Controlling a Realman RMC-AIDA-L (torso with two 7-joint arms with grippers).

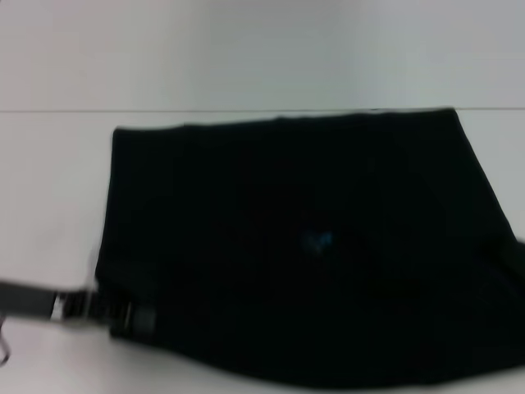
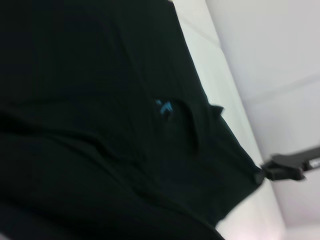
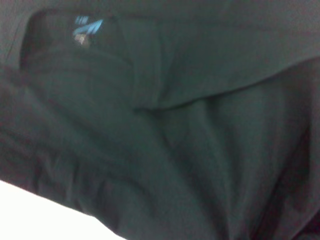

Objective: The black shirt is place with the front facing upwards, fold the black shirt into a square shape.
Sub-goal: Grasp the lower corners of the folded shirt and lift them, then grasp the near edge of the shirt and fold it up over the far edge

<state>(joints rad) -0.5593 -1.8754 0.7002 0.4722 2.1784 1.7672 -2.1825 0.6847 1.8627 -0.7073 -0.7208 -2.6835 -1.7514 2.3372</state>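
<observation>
Left gripper (image 1: 123,313) at black shirt's (image 1: 312,246) near-left edge, grip apparently closed on cloth.

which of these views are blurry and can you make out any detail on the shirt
Head view: soft all over; the black shirt is one dark mass, only its blue neck label stands out, and the left gripper at its near-left edge is smeared. Left wrist view: blurred, faint folds, label visible. Right wrist view: very close and hazy, creases show.
</observation>
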